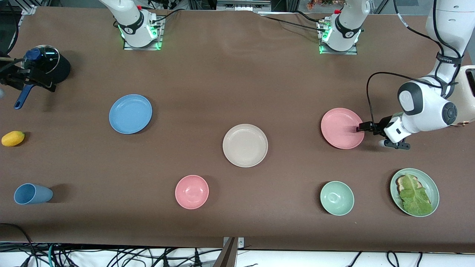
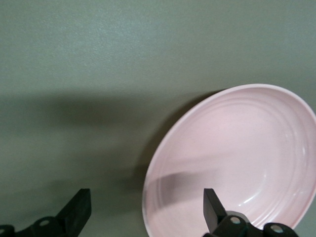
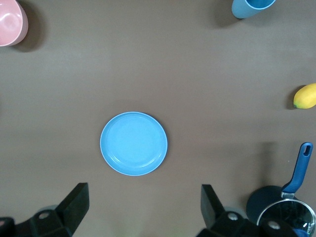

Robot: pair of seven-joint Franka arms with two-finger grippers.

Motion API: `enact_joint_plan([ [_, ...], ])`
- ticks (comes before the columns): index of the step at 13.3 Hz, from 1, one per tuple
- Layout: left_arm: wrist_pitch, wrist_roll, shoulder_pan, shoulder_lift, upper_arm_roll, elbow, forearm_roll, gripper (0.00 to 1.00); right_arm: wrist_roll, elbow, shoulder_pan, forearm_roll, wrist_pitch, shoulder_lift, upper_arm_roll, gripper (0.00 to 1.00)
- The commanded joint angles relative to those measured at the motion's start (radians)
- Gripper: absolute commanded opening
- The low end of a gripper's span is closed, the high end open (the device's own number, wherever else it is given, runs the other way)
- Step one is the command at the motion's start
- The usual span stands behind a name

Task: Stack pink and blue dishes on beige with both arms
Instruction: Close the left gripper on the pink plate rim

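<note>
Your left gripper (image 1: 365, 127) sits low at the rim of the round matte pink plate (image 1: 342, 128), toward the left arm's end of the table, fingers (image 2: 79, 211) spread wide and holding nothing. Your right gripper (image 3: 143, 210) hangs high over the table near the round matte blue plate (image 3: 134, 143), toward the right arm's end, jaws wide apart and empty. The round matte beige plate (image 1: 245, 145) lies bare between the two, nearer the front camera than either. The small pink bowl (image 1: 192, 191) lies nearer still.
</note>
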Motion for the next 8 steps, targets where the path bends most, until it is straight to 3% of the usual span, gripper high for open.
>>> enact_joint_plan([
  [1,0.021,0.057,0.012,0.007,-0.006,-0.006,-0.035,0.99,0.006,0.014,0.000,0.008,-0.014,0.000,0.001,1.00],
  [6,0.035,0.057,0.012,0.015,-0.006,-0.006,-0.047,0.98,0.006,0.014,0.000,0.009,-0.025,0.000,0.001,1.00],
  [7,0.035,0.059,0.012,0.019,-0.008,-0.006,-0.047,0.90,0.006,0.014,0.000,0.009,-0.028,0.000,0.001,1.00],
  [8,0.035,0.059,0.012,0.020,-0.008,-0.006,-0.049,0.69,0.006,0.014,0.000,0.009,-0.028,0.000,0.001,1.00],
])
